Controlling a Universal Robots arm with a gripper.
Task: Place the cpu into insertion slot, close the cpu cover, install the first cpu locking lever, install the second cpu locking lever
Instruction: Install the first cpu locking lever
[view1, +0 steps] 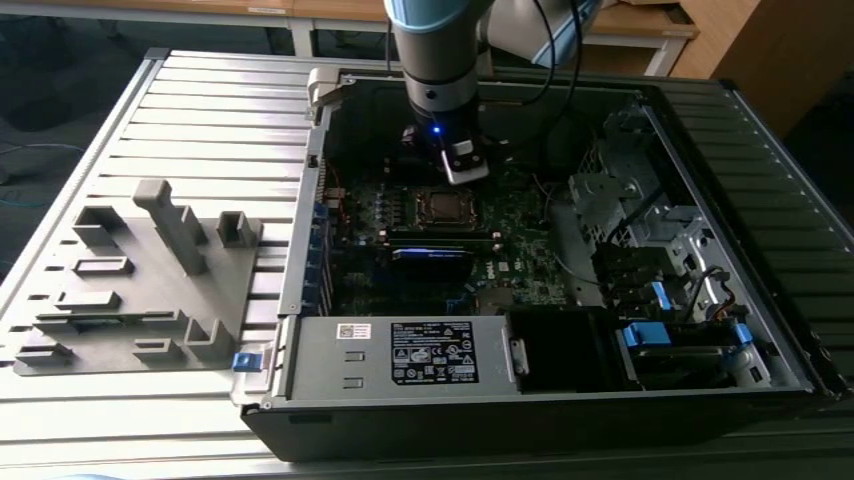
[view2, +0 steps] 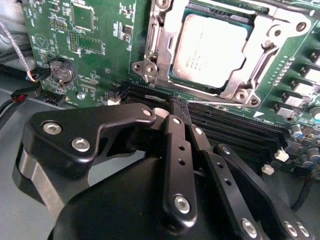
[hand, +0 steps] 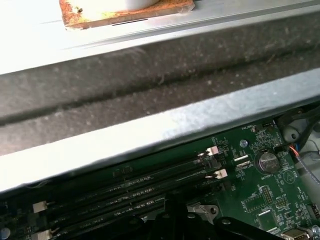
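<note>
The cpu (view2: 207, 50), a dull silver square, lies in its socket on the green motherboard (view2: 100, 30). The silvery cpu cover (view2: 159, 47) lies flat as a frame around it. A thin metal lever rod (view2: 220, 103) runs along the socket edge nearest my gripper (view2: 176, 104). The black fingers (view2: 176, 135) are shut together with nothing between them, tips just short of that edge, above the memory slots (view2: 235, 127). In the exterior view my gripper (view1: 463, 172) hangs inside the open case, just beyond the cpu (view1: 441, 205).
The computer case (view1: 307, 330) lies open on a slatted table (view1: 200, 130), with a grey fixture block (view1: 147, 270) at the exterior view's left. Drive bays and cables (view1: 654, 250) crowd the exterior view's right. A coin battery (hand: 267, 161) and the case wall (hand: 150, 130) lie close by.
</note>
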